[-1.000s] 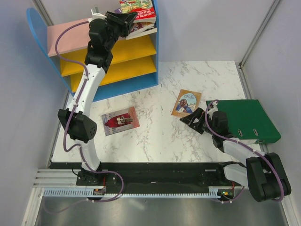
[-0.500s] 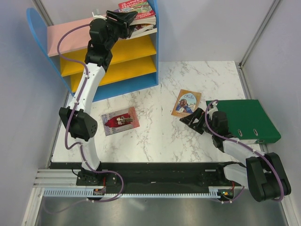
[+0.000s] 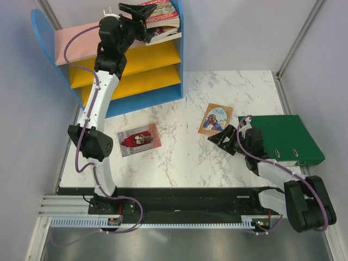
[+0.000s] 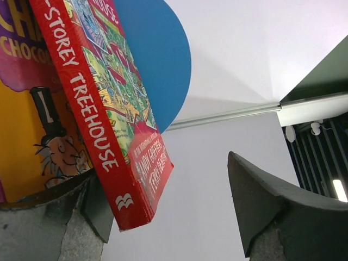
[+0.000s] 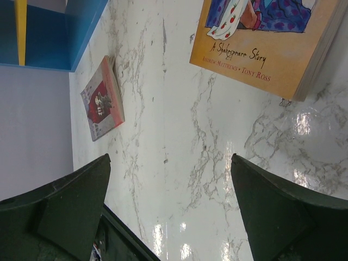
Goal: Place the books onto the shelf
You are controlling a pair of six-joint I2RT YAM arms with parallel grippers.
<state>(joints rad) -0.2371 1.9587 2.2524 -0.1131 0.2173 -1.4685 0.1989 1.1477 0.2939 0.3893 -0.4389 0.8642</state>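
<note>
Treehouse book (image 3: 163,11) is on the stack at the shelf's (image 3: 76,43) top right. Your left gripper (image 4: 163,171) just spread its jaws, one finger (image 4: 49,223) touching it: released. Your right gripper (image 3: 223,138) gapes empty near the tan book (image 3: 215,118); pink-red book (image 3: 139,139) waits on the table (image 3: 244,87).

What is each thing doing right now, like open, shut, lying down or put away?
Left fingers: open, up at the shelf top.
Right fingers: open, low by the tan book.
Treehouse book: closed, on top of the shelf's stack.
Charlie book: on the shelf, under the Treehouse book.
Tan book: closed, flat on the table, cover up.
Pink-red book: closed, flat on the table.
Green binder: shut, lying flat.
</note>
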